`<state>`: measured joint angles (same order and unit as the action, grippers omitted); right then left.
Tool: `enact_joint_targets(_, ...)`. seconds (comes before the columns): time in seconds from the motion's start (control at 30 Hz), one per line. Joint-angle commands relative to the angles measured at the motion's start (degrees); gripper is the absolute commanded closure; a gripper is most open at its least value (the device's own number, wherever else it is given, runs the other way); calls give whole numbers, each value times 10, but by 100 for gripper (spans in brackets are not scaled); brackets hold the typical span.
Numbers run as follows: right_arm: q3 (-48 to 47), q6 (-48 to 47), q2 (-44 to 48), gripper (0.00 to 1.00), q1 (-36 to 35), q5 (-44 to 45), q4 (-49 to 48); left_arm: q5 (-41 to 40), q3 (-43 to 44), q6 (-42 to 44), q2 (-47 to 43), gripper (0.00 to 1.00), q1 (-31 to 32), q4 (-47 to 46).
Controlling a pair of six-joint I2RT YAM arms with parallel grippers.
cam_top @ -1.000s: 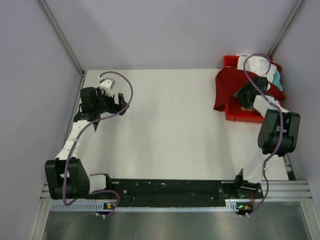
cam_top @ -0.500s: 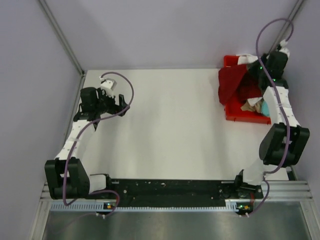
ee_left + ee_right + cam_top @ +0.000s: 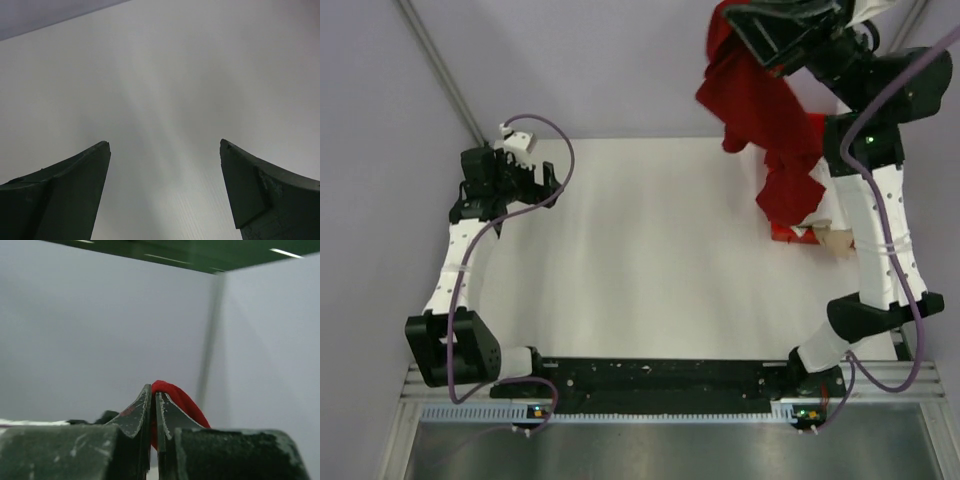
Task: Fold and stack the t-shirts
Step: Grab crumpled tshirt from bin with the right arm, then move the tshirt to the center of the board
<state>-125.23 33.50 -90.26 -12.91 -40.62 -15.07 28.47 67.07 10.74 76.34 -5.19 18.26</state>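
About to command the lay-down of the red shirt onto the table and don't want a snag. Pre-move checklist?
1. Grasp: right tool shut on red t-shirt: ok, cloth is pinched between its fingers.
2. Shirt clear of red bin: cannot tell, its lower end overlaps the bin in the top view.
3. Free arm: left tool open with nothing in it: ok.
4. Landing: table middle bare: ok.
5. Shirt hanging flat: not ok, it is bunched.
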Motion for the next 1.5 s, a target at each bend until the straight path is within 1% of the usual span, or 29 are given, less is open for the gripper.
enact_joint_targets(0.0,-92,-11,-43,100,-125,-139,-59,-19,36,4,-15,6,-24,11)
enact_joint_targets(0.07,-99,8,-63,100,-158,-136,-86,-28,40,5,-22,6,-35,12)
enact_joint_targets(0.13,-94,36,-84,100,-171,-122,-114,-40,45,3,-30,5,-51,12)
enact_joint_targets(0.23,-52,39,-104,100,-177,-82,-101,-57,55,-1,-38,5,-77,12)
enact_joint_targets(0.3,-15,-11,-117,100,-181,-51,-50,-65,60,2,-43,5,-91,12)
enact_joint_targets(0.37,14,-88,-139,100,-185,-4,19,-73,55,13,-49,5,-98,11)
enact_joint_targets(0.4,16,-130,-156,100,-185,11,58,-73,50,20,-52,5,-99,10)
enact_joint_targets(0.5,-5,-197,-233,100,-173,121,149,-49,20,42,-69,5,-102,-2)
enact_joint_targets(0.53,-19,-193,-263,100,-163,152,174,-45,11,51,-73,5,-101,0)
enact_joint_targets(0.63,-54,-114,-335,100,-122,208,209,-35,-4,79,-82,5,-102,11)
enact_joint_targets(0.7,-72,-68,-369,100,-94,254,252,-28,-11,96,-87,5,-101,18)
enact_joint_targets(0.73,-71,-59,-376,97,-80,275,283,-24,-19,103,-89,5,-102,18)
enact_joint_targets(0.77,-60,-63,-379,86,-71,311,314,-21,-26,109,-94,5,-102,17)
enact_joint_targets(0.83,-28,-114,-365,57,-52,355,378,-13,-35,123,-97,5,-102,23)
enact_joint_targets(0.87,-4,-144,-350,47,-51,379,397,-9,-40,132,-100,5,-102,31)
enact_joint_targets(0.9,22,-183,-331,40,-50,398,413,-6,-41,144,-100,5,-101,46)
enact_joint_targets(0.97,85,-234,-288,32,-53,415,419,-10,-48,172,-101,5,-104,78)
enact_joint_targets(1.0,112,-259,-266,31,-56,409,418,-17,-53,184,-102,5,-103,93)
enact_joint_targets(1.1,203,-400,-195,29,-98,302,413,-27,-81,218,-111,4,-114,128)
enact_joint_targets(1.2,302,-598,-145,26,-184,211,444,-22,-103,266,-98,4,-136,187)
enact_joint_targets(1.23,327,-648,-136,25,-213,206,452,-31,-110,284,-88,4,-142,208)
enact_joint_targets(1.3,361,-703,-134,25,-258,227,463,-72,-120,305,-60,4,-157,238)
enact_joint_targets(1.37,348,-724,-149,25,-300,228,485,-94,-137,320,-31,4,-191,226)
enact_joint_targets(1.47,310,-751,-181,25,-378,210,510,-65,-150,347,25,4,-250,195)
